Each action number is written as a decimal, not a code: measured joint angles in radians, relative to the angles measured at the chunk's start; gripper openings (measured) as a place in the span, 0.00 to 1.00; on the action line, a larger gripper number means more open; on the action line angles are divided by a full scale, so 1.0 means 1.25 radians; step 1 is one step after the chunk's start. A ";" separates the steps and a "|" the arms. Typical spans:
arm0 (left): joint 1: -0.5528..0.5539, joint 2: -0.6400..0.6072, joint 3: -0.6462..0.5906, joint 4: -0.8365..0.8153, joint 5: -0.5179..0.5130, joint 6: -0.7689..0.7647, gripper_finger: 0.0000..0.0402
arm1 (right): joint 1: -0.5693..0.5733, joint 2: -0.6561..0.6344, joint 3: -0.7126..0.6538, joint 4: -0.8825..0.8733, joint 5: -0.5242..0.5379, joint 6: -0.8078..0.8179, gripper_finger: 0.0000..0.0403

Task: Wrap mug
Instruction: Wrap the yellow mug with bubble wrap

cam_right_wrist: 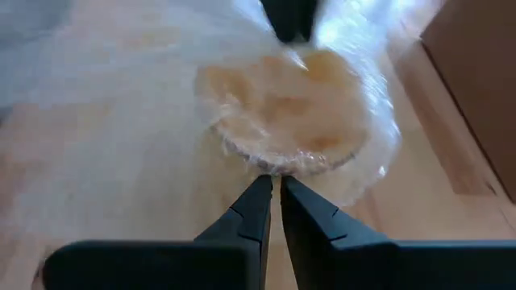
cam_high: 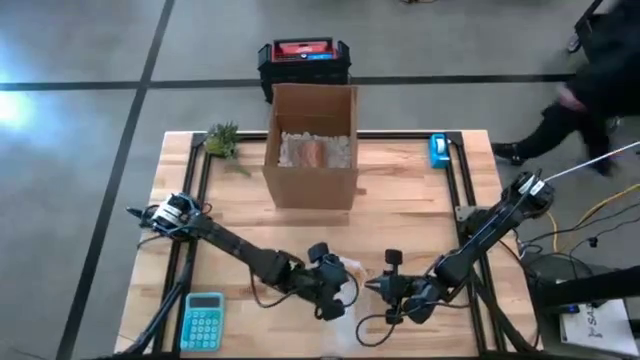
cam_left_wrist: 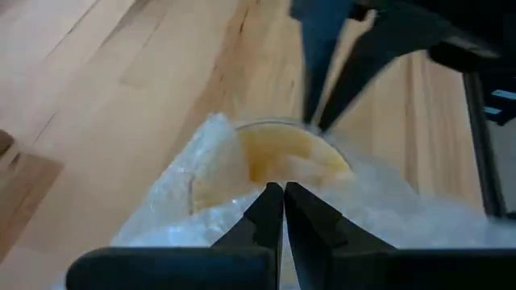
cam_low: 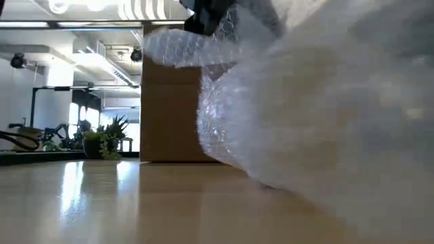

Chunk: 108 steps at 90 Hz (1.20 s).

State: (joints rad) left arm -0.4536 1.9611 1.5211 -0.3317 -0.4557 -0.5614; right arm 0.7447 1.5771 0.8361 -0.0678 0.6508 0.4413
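Observation:
The mug point(cam_left_wrist: 278, 157) stands upright near the table's front edge, swathed in clear bubble wrap point(cam_high: 350, 272), and shows as a yellowish round through the wrap point(cam_right_wrist: 282, 105). My left gripper point(cam_left_wrist: 284, 193) is at the bundle's left side, shut on the wrap. My right gripper point(cam_right_wrist: 274, 184) comes from the right, shut at the wrap over the mug's round end. In the low view the bubble wrap point(cam_low: 325, 115) fills the right half, with a dark gripper point(cam_low: 210, 13) above it. My left gripper pinches a fold of the bubble wrap point(cam_left_wrist: 242, 211) between its two fingers at the bundle's left side, coming about level from the table's left. The bundle rests on the table. A flap of wrap point(cam_low: 176, 49) sticks out level under the dark gripper. My right gripper has its fingertips closed on the wrap's edge point(cam_right_wrist: 270, 167) at the rim of the mug's round end, coming about level from the table's right. How many layers are between them does not show. The bundle lies on the table.
An open cardboard box point(cam_high: 312, 145) with packing fill stands at the table's middle back. A small plant point(cam_high: 222, 140) is at the far left, a blue tape dispenser point(cam_high: 439, 150) at the far right, and a teal calculator point(cam_high: 203, 320) at the front left. A person point(cam_high: 590, 90) moves past the table's right.

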 joint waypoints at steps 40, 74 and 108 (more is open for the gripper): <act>0.003 0.023 0.000 -0.001 -0.002 0.002 0.00 | -0.002 -0.034 0.178 -0.197 -0.006 -0.100 0.05; 0.003 0.022 0.000 0.010 -0.005 0.002 0.00 | -0.095 0.113 0.265 -0.132 -0.123 -0.211 0.05; 0.003 0.001 0.001 0.013 0.018 0.002 0.02 | -0.120 0.143 0.285 -0.291 -0.131 -0.159 0.05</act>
State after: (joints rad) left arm -0.4496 1.9628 1.5228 -0.3154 -0.4326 -0.5587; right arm 0.5953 1.7554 1.1926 -0.4314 0.4866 0.2423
